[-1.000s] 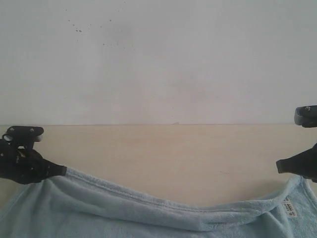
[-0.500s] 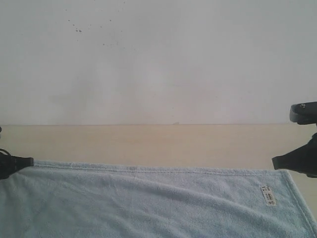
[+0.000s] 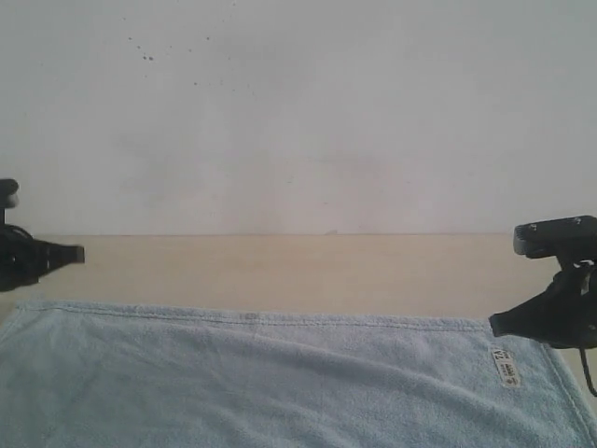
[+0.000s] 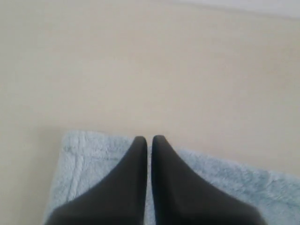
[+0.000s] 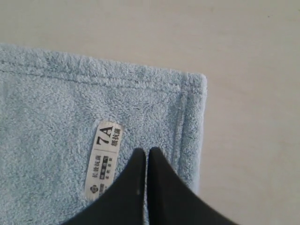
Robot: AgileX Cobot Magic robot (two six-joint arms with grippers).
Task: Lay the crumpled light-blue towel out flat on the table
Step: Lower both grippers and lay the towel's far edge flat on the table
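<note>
The left tool [image 4: 149,138] is hanging with its jaws pressed together on nothing, its tips poised over one far corner of the towel [image 4: 93,154]. The right tool [image 5: 143,151] is hovering the same way, jaws closed and empty, over the other far corner, with the small white label [image 5: 104,157] lying just beside its tips. Whether either tip is brushing the pile is not possible to tell from the wrist views, though the exterior view is showing the left tool standing clear above the cloth. The two tools are probably sitting at these corners because that is where a cloth gets drawn taut. Closed and empty, they are suggesting that the corners are already let go and the towel is resting under its own weight. Beneath and between the tools the towel is lying open on the table [image 4: 150,70]. It is pale blue and fluffy, with its stitched hem running nearly straight from one tool to the other, both corners looking square, and only faint soft ripples showing. Its near part is running out of frame, so that edge is not possible to judge. Ahead of the tips a bare beige strip of table is stretching away, and beyond it the white wall [image 3: 298,112] is rising.
</note>
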